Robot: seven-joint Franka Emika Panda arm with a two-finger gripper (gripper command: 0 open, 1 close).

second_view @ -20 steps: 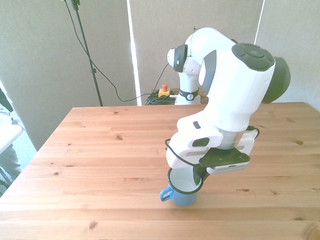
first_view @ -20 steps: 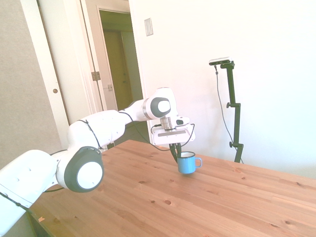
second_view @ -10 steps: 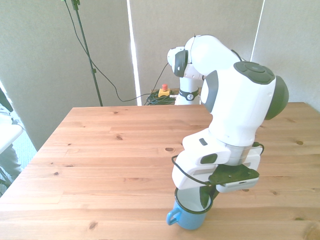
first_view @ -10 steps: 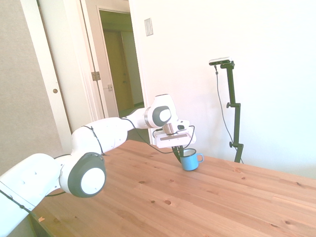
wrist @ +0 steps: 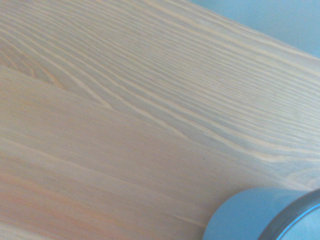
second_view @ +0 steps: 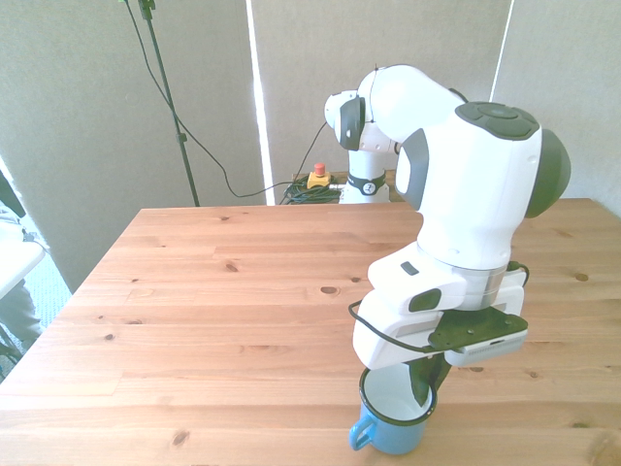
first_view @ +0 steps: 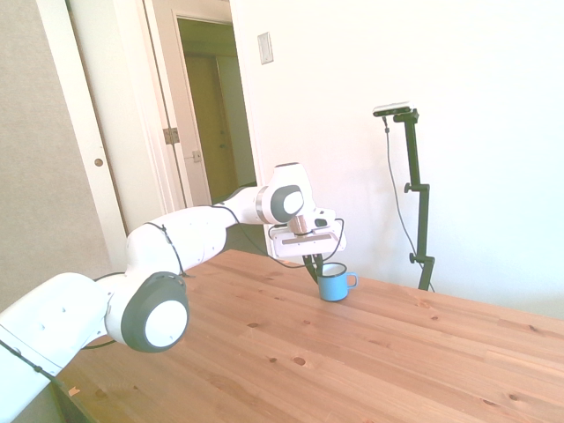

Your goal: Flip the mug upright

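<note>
Since a second ago, my arm has carried the mug (second_view: 392,419) across the counter (second_view: 194,291) toward its near edge in the front view and to the front view's right; it now sits upright close to that edge, mouth up, white inside showing, handle toward the front view's left. In the side view the mug (first_view: 333,285) stands near the counter's far edge, its handle on the side away from my arm.

My gripper (second_view: 424,390) comes down over the rim on the front view's right side. One of the dark fingers (second_view: 420,386) dips inside the cup against the wall; the other I cannot make out, so I judge that I am pinching the wall but cannot confirm it. The wrist view shows only wood grain and a slice of blue wall and dark rim (wrist: 287,220).

As I judge it, the flip itself is done and the step in hand is the set-down and release. To do it well, I should make sure the base is flat on the wood before letting go, open slowly so the inner finger does not drag the wall sideways, then lift straight up clear of the rim. So near the edge, any sideways nudge could push the mug off.
</note>
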